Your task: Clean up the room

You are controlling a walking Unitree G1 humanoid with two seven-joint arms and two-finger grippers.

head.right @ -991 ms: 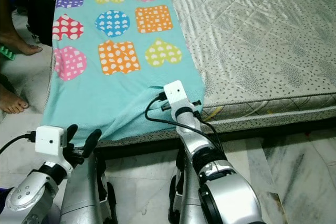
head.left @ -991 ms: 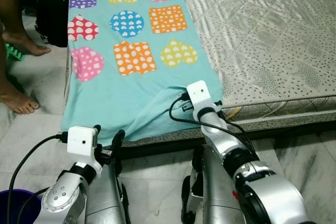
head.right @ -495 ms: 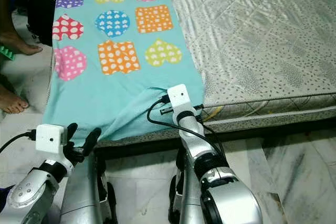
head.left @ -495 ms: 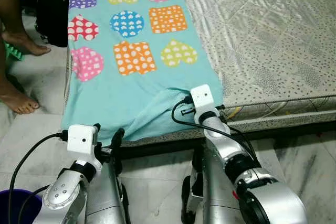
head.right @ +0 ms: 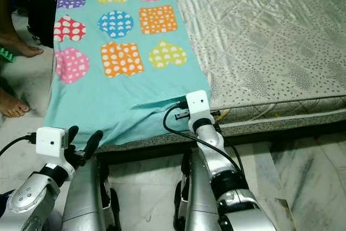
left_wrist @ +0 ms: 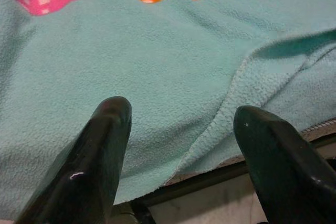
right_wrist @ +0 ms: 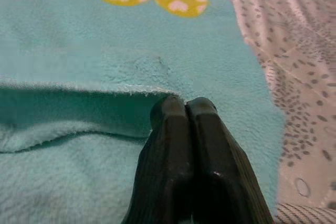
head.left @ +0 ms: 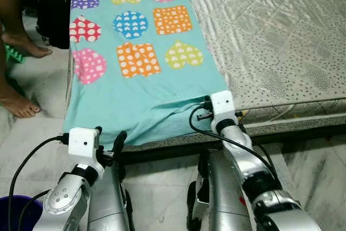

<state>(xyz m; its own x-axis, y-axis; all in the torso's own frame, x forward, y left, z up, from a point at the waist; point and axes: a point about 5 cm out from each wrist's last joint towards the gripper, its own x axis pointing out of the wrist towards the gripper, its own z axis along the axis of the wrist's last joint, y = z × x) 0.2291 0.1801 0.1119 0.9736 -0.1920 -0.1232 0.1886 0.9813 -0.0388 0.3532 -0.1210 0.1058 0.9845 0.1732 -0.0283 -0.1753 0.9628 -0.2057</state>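
At the bed's (head.left: 281, 41) foot, your right gripper (right_wrist: 186, 109) pinches the folded blanket (head.left: 135, 96) hem, jaws closed; left gripper (left_wrist: 181, 124) gapes empty. Pull flat gently.

The turquoise blanket (head.left: 135, 101) looks like soft, matt fleece with a fuzzy nap (its edge shows a rough, pilled fringe), while the mattress cover (head.left: 270, 31) beside it is quilted cloth with a faint satin sheen. The right gripper's fingers (right_wrist: 189, 166) are smooth, glossy black plastic; the floor (head.left: 38, 133) is polished, veined stone.
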